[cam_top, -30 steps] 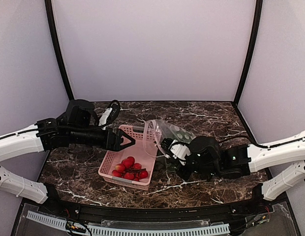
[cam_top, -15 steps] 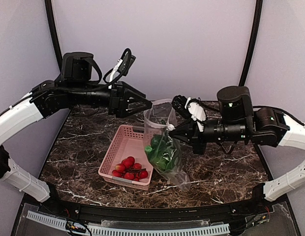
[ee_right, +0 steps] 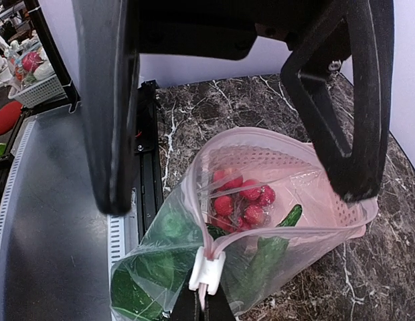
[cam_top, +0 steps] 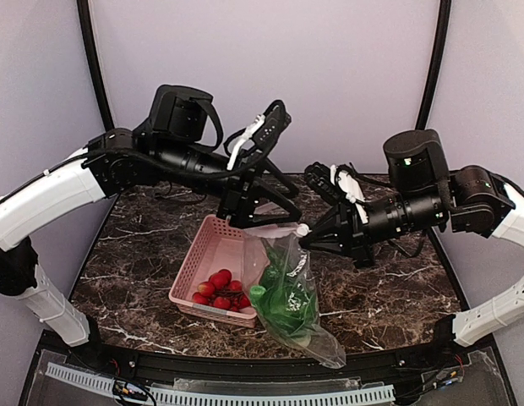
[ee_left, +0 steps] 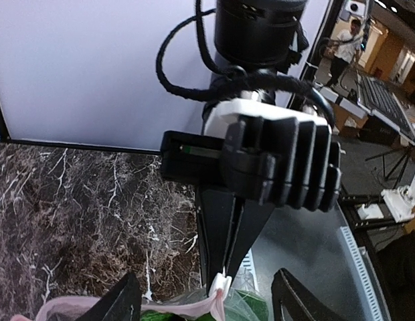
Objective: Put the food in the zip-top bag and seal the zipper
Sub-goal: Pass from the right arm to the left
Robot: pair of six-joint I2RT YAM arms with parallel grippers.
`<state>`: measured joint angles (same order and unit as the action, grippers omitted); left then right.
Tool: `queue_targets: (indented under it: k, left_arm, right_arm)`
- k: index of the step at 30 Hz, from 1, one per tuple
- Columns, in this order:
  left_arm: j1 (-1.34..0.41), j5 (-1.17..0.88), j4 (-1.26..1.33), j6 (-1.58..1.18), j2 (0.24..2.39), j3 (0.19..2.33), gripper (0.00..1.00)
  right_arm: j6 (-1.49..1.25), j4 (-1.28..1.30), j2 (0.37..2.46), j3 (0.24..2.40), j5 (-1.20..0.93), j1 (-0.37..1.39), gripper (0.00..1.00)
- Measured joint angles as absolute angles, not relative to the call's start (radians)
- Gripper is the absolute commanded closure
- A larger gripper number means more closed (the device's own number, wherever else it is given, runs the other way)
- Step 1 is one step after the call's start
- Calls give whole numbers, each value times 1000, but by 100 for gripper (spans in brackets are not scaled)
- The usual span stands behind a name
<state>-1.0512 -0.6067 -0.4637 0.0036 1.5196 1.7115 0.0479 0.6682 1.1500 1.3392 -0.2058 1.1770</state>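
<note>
Item: zip-top bag [cam_top: 289,288], one, clear and floppy, hanging by its mouth edge above the marble table [cam_top: 372,288] beside the pink basket [cam_top: 203,254], its lower corner sagging toward the near table edge. Contents: the food [cam_top: 283,300], green, settled low in the bag; at least three pieces can be told apart (a round one, a long slim one, a leafy mass), but the full count cannot be read through the plastic. Zipper [ee_right: 294,232], one, a pale pink strip, mouth gaping wide, not sealed; one white slider [ee_right: 207,273] sits at its near end. Right gripper [cam_top: 306,239], one, pinched fully closed on the zipper at that slider and apparently carrying the bag's weight. Left gripper [cam_top: 266,216], one, jaws spread wide to either side of the open mouth, gripping nothing; contact with the rim cannot be told. Basket, one, holding about seven red round pieces [cam_top: 220,289], not counted as task food. Step in hand, as judged: sealing. Recommended handling: close the left jaws on the strip at the end far from the slider, draw the strip taut and straight, then run the slider along it; an unbraced bag would likely just trail after the pull
</note>
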Motion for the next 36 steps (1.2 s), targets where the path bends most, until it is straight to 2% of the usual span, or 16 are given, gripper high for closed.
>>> queue_targets:
  k: [7, 14, 21, 27, 31, 36]
  left_arm:
    - [-1090, -660, -475, 20, 1577, 1713, 49]
    - [-1098, -673, -478, 19, 1589, 1712, 69]
    - [-1098, -673, -481, 20, 1589, 1712, 68]
    - [-1099, -678, -482, 19, 1589, 1712, 64]
    - [-1100, -680, -489, 18, 1589, 1712, 74]
    - [-1103, -680, -496, 20, 1592, 1712, 83]
  right_arm:
    - [31, 671, 1144, 1335, -246, 1173, 100]
    - [22, 674, 1142, 1334, -270, 1173, 100]
    - [17, 675, 1139, 1329, -274, 1173, 100]
    - [13, 679, 1132, 1327, -274, 1173, 100]
    - [12, 682, 1131, 1327, -276, 1173, 100]
    - [12, 684, 1131, 1324, -280, 1173, 100]
